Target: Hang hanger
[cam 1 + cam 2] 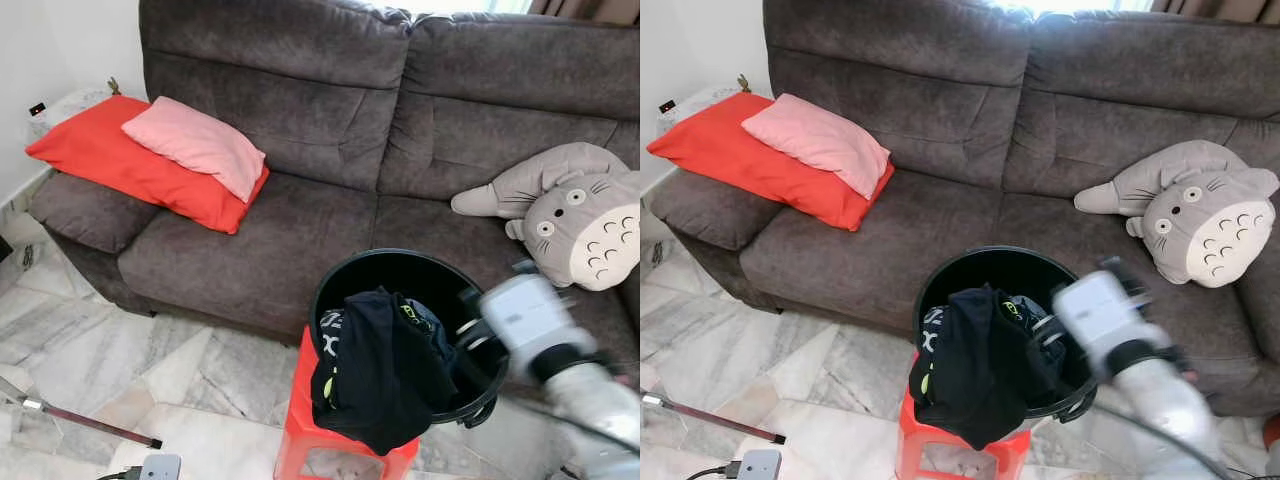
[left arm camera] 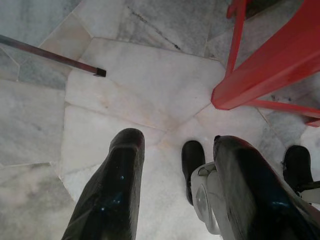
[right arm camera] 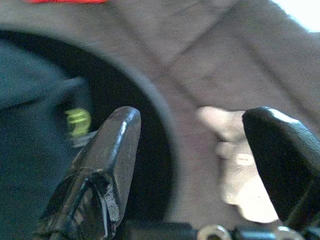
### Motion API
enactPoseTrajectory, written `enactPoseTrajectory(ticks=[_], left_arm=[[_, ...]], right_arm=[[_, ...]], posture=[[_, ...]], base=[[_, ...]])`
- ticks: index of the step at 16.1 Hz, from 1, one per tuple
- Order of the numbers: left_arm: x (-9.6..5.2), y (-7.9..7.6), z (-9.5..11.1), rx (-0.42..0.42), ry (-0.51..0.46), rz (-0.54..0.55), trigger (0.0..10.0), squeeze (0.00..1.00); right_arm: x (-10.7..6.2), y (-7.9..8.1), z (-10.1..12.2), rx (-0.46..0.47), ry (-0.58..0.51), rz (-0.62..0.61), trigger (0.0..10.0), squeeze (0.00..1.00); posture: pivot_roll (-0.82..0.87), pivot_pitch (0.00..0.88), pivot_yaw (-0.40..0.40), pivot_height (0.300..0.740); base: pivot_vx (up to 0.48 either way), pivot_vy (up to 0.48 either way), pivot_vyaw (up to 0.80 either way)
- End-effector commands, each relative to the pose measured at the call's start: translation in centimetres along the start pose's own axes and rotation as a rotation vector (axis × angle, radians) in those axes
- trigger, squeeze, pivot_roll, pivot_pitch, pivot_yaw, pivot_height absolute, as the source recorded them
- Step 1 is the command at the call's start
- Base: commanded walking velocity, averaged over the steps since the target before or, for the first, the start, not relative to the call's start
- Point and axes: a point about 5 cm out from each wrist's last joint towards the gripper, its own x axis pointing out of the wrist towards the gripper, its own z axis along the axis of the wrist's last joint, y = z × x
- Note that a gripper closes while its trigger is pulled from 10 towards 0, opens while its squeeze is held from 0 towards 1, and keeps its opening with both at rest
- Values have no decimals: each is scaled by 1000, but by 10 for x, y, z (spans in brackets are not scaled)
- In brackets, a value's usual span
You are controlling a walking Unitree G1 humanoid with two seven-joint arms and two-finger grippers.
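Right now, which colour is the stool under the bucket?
Red stool, clearest in the left eye view.

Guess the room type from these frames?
Most likely a home living room: a brown fabric sofa with pillows and a plush toy, marble tile floor, and a black laundry bucket of clothes on a red stool.

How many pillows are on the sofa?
2: a red pillow at the sofa's left end, and a pink pillow lying on top of it.

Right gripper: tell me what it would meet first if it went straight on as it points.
Probably the rim of the round black basket; the open right gripper points across it toward the grey sofa seat. Blur leaves depth unclear.
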Motion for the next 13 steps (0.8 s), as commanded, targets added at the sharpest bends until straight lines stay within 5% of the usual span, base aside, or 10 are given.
enactPoseTrajectory(ticks=[1, 6, 9, 10, 12, 13], left_arm=[[-2, 2, -9, -7, 44, 7, 10000, 0], [-3, 0, -11, -10, 56, -2, 10000, 0], [-3, 0, -11, -8, 56, -5, 10000, 0], [-3, -1, -11, -7, 57, -5, 10000, 0], [-3, -1, -11, -6, 58, -7, 10000, 0], [-3, -2, -11, -7, 59, -8, 10000, 0]], right_arm=[[-5, 27, -4, -34, 57, 211, 10000, 0], [-24, 37, -32, -184, 257, 450, 10000, 0], [-25, 29, -30, -199, 278, 432, 10000, 0], [-26, 28, -29, -228, 288, 439, 10000, 1000], [-25, 28, -25, -229, 281, 424, 10000, 1000], [-22, 24, -24, -240, 276, 390, 10000, 0]], posture=[[-79, 150, -33, 740], [-83, 154, -36, 740], [-88, 155, -36, 740], [-89, 156, -36, 740], [-89, 157, -36, 740], [-87, 157, -37, 740]], base=[[0, 0, 0], [0, 0, 0], [0, 0, 0], [0, 0, 0], [0, 0, 0], [0, 0, 0]])
